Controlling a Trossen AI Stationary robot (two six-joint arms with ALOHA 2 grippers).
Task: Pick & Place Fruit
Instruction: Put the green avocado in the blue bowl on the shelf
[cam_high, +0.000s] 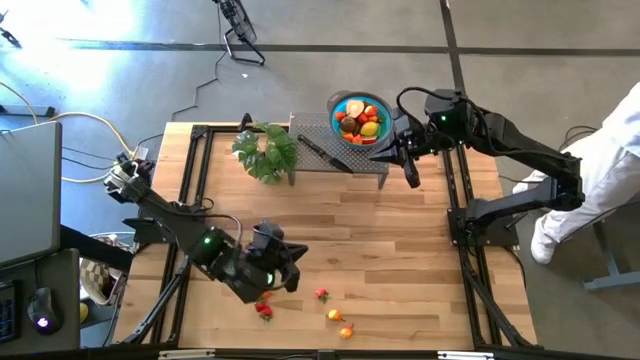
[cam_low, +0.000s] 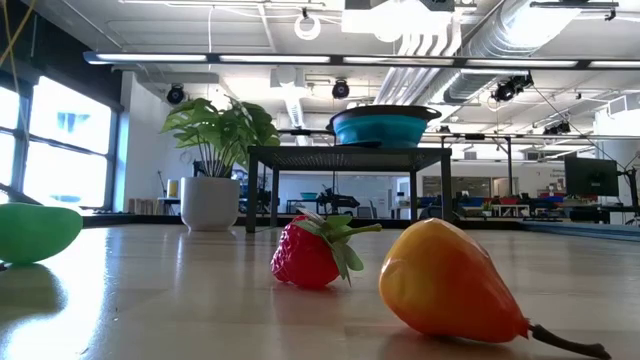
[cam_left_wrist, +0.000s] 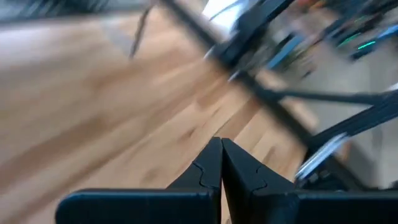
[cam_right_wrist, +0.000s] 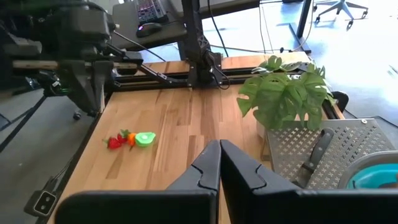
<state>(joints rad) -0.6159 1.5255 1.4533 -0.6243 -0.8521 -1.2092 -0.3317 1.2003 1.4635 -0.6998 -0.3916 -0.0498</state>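
Observation:
Several toy fruits lie on the wooden table near its near edge: a strawberry (cam_high: 322, 294), an orange-yellow pear-shaped piece (cam_high: 335, 315) and a red cluster (cam_high: 263, 308). The low view shows the strawberry (cam_low: 310, 255), the orange piece (cam_low: 445, 285) and a green lime (cam_low: 35, 232) close up. The blue bowl (cam_high: 360, 118) stands on a metal mesh rack (cam_high: 375, 165) and holds several fruits. My left gripper (cam_left_wrist: 221, 155) is shut and empty, above the table beside the red cluster. My right gripper (cam_right_wrist: 219, 155) is shut and empty, beside the rack's right end.
A leafy potted plant (cam_high: 266, 152) stands left of the rack, and a black-handled knife (cam_high: 322, 153) lies on the mesh. Black frame rails (cam_high: 195, 160) run along the table's sides. A person in white (cam_high: 600, 170) stands beyond the right edge. Bare wood (cam_high: 380, 240) spans the table's middle.

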